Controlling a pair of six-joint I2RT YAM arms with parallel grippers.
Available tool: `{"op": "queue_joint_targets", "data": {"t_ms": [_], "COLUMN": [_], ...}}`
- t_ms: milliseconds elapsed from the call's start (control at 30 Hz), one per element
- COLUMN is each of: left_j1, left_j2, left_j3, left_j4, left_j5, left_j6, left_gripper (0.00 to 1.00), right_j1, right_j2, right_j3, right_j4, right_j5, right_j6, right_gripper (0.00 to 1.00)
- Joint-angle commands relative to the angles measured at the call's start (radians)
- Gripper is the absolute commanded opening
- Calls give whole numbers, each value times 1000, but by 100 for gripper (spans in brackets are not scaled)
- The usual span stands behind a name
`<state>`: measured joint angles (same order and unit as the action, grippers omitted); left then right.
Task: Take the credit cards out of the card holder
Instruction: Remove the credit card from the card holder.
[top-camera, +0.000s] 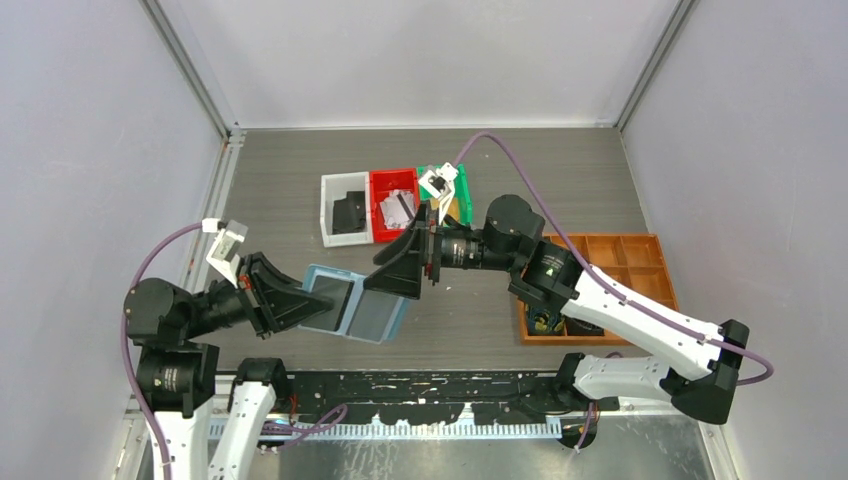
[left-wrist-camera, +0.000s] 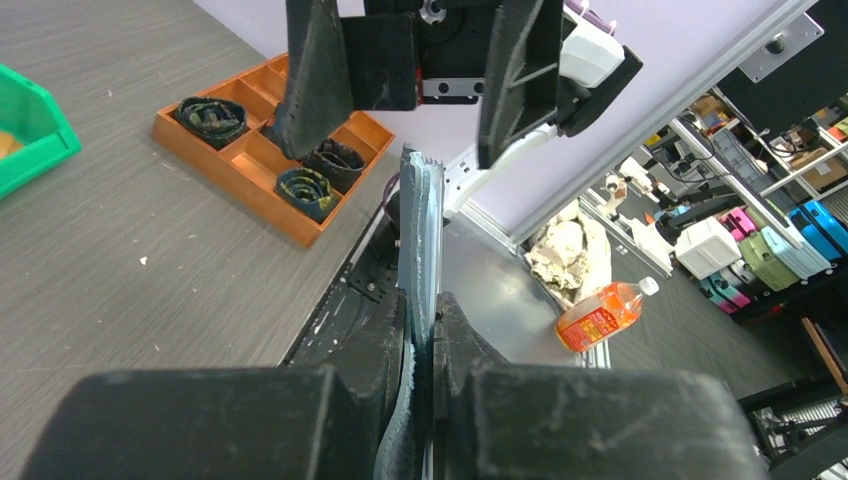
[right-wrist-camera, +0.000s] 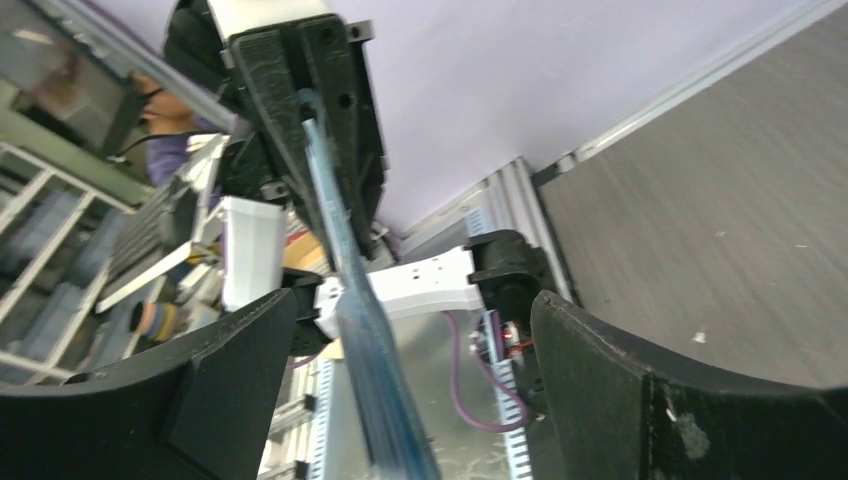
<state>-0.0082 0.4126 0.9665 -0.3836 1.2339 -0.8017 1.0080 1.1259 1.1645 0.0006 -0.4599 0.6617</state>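
Left arm is bent low at the near-left of the surface (top-camera: 560, 165), forearm pointing right. Its end effector (top-camera: 315, 303) is clamped tight on one edge of the card holder (top-camera: 358, 305). The holder is folded open and held up in the air between the two arms. In the left wrist view it shows edge-on, standing straight up out of the pinched fingers (left-wrist-camera: 375, 345).

Right arm reaches in from the right, elbow up, wrist turned toward the left arm. Its end effector (top-camera: 395, 275) is spread wide. The holder's free edge sits in the gap, and neither finger visibly touches it.

Counts: one card holder, two arms, and three bins in a row at the back: white bin (top-camera: 330, 215), red bin (top-camera: 377, 210) and green bin (top-camera: 462, 200). There's a black card (top-camera: 350, 212) in the white one and greyish cards (top-camera: 398, 207) in the red one, though how many can't be told. The right wrist mostly blocks the green one. One orange tray (top-camera: 640, 255) sits at the right, and the left wrist view shows three rolled-up cloth items in it.
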Motion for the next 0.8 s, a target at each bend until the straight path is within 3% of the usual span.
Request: {"op": "queue_joint_targets", "data": {"t_ms": [0,167,367,600,667,733,767], "left_j1": [-1,-1,-1,-1,-1,0,-1], "left_j2": [-3,1,21,39,45,47,46], "left_j3": [27,37,54,32,34,34,31], "left_j4": [11,-17,-16,57,67,57,47], "left_j5": [-21,-40,-46,-43,-42,-43,-41], "left_j6": [26,46,21,-103,-118,-115,-109], "left_gripper": [0,0,0,0,0,0,7], "right_j1": [2,3,10,35,38,37,38], "right_j2": [-24,-17,-10,88,89,71,58], "right_j3": [-17,-22,-45,3,-11,-32,-44], "right_j4": [171,172,93,145,196,231,240], "right_j5": [-128,-161,-143,-182,-205,-212,-206], "right_j6": [122,157,111,112,130,136,133], "right_gripper": [92,90,70,54,46,31,20]}}
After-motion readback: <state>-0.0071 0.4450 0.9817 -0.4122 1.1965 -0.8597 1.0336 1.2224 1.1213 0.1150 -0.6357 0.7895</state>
